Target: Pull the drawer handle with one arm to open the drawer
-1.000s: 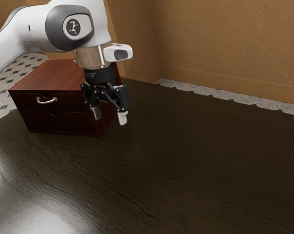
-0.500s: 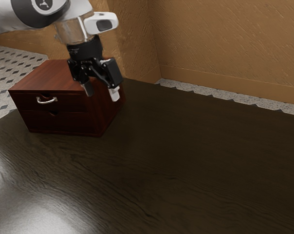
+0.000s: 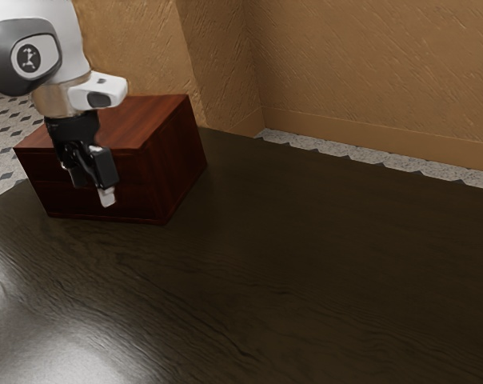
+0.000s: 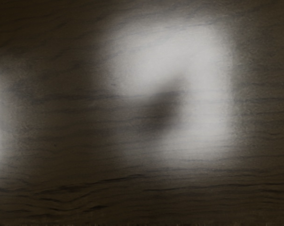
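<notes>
Drawer front [image 3: 41, 166] sat flush in the reddish wooden cabinet [image 3: 157, 132] at the upper left of the exterior frame, on the dark wood table [image 3: 305, 264]. The gripper [image 3: 99, 182] hung just in front of it, hiding the handle. Whether the claw was released or clenched could not be told. In the wrist view, a pale glare [image 4: 170, 70] lay across the table's grain.

Reddish wooden drawer box [image 3: 145, 120] (glossy top) stands upright, exterior view's left.
</notes>
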